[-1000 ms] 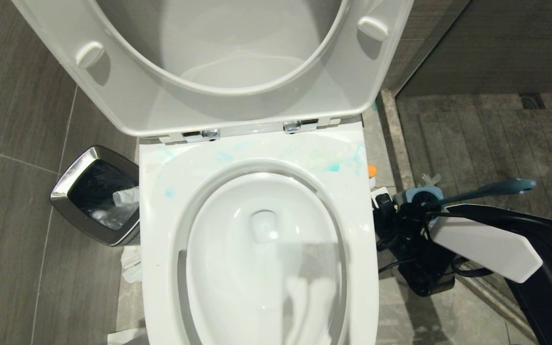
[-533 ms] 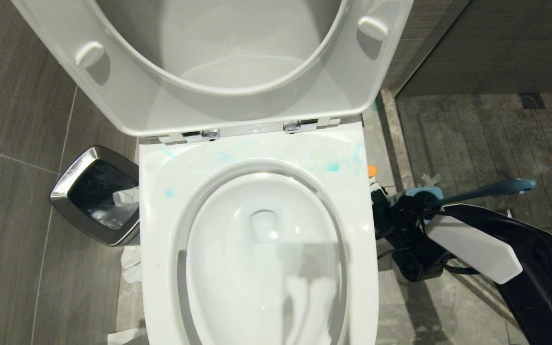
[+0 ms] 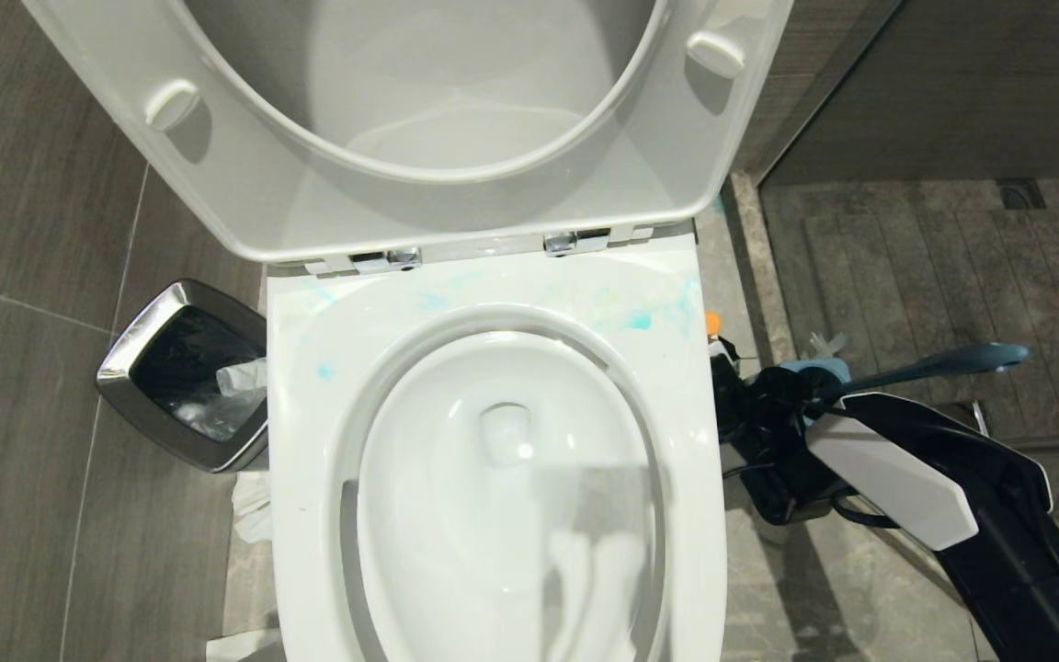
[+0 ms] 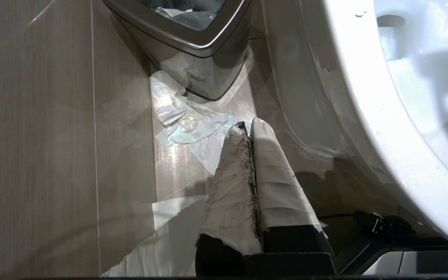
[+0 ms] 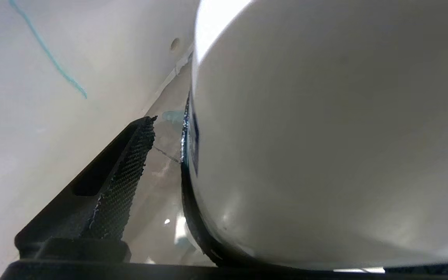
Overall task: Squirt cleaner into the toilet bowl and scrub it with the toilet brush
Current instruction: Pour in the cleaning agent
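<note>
Two grippers belong to this robot, and only one is busy. The right gripper (image 3: 739,395) is low on the floor just beside the toilet bowl (image 3: 677,441), on the bowl's right side. Its fingers are spread wide. In the right wrist view one dark finger (image 5: 126,171) stands apart from the cleaner (image 5: 325,136), and the big white bottle fills the space next to it, very close to the camera. I cannot tell if the bottle is gripped or only sits between the fingers. From the head view only the orange cap (image 3: 712,322) of the bottle peeks out, touching the edge of the bowl's rim. The right arm (image 3: 897,478), black and white, reaches in from the lower right and covers most of the bottle. Just behind the gripper stands the toilet brush (image 3: 943,363) in its blue holder (image 3: 819,370), with its long blue handle leaning away from the bowl. Light blue smears (image 3: 640,317) lie on the back of the bowl's rim. The seat and lid (image 3: 419,119) are tipped up behind the bowl. The left gripper (image 4: 247,130) is pressed shut and hangs low on the bowl's left side, near crumpled white paper (image 4: 185,120) on the floor. A steel waste bin (image 3: 185,372) stands beside the bowl on that side, with a black bag and paper inside.
</note>
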{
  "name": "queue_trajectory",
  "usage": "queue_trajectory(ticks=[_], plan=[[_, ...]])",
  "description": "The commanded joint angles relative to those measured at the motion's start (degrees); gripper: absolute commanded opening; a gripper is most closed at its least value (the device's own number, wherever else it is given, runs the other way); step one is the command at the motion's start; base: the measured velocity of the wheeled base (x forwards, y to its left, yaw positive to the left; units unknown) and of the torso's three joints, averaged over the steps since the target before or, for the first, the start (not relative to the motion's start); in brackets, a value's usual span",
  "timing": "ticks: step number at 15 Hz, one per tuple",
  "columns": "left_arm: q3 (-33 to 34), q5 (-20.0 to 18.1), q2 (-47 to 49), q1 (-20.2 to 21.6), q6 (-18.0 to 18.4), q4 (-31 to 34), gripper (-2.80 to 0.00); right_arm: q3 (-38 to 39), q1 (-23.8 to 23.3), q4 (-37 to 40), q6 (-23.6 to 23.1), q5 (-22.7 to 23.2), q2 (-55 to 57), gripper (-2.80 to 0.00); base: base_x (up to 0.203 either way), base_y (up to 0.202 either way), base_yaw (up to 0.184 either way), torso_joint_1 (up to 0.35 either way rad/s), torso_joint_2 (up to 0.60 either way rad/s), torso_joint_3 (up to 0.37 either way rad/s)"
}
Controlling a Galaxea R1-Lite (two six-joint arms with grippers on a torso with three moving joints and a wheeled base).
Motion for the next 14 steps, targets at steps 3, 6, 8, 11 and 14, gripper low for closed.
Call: queue_trajectory(ticks=[3,6,8,11,14], plan=[[0.0,0.0,0.0,0.0,0.0,0.0,-2.8,-0.9,0.2,-0.7,-0.1,0.2,0.2,-2.8,0.0,0.0,0.0,0.0,0.0,0.0],[0.0,0.0,0.0,0.0,0.0,0.0,-2.8,-0.3,0.2,-0.9,-0.2,0.1,-0.5,-2.8,0.0,0.0,0.0,0.0,0.0,0.0],[0.0,0.0,0.0,0.0,0.0,0.0,-2.8,0.2,0.2,-0.9,-0.1,0.1,-1.3,-2.8,0.0,0.0,0.0,0.0,0.0,0.0],[0.0,0.0,0.0,0.0,0.0,0.0,-2.8,4.1,0.3,-0.9,0.2,0.0,-4.3,-2.8,0.0,0.0,0.0,0.0,0.0,0.0],[0.0,0.0,0.0,0.0,0.0,0.0,-2.8,10.5,0.1,-1.1,0.8,0.0,-10.6,-2.8,0.0,0.0,0.0,0.0,0.0,0.0]])
